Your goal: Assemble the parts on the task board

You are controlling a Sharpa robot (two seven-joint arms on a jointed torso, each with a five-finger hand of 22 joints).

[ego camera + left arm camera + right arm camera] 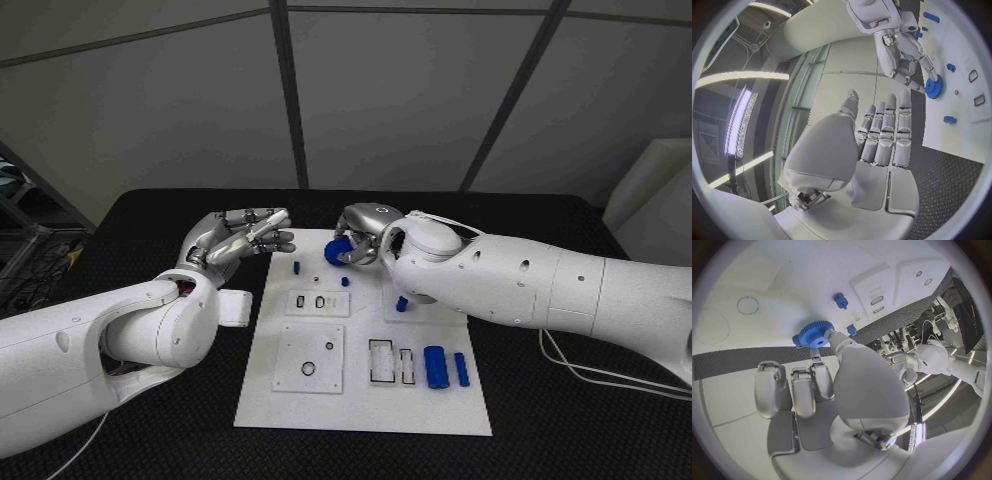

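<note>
Right hand [369, 232] pinches a blue gear [813, 335] in its fingertips, over the far end of the white task board [325, 400]. Left hand [238, 238] holds nothing, fingers straight and side by side, just off the board's far left corner. Blue pegs [462, 369] lie near the board's right edge.

Our right hand [826, 390] reaches down over the white task board [773, 285]; we pinch a blue toothed gear [814, 335] at our fingertips [831, 336], its round bore facing us; just beyond it a small blue peg [841, 300] stands on the board; another small blue piece [851, 329] sits beside our thumb; slotted recesses [877, 300] lie further along; the left hand [911, 371] hovers beyond the board's edge.
</note>
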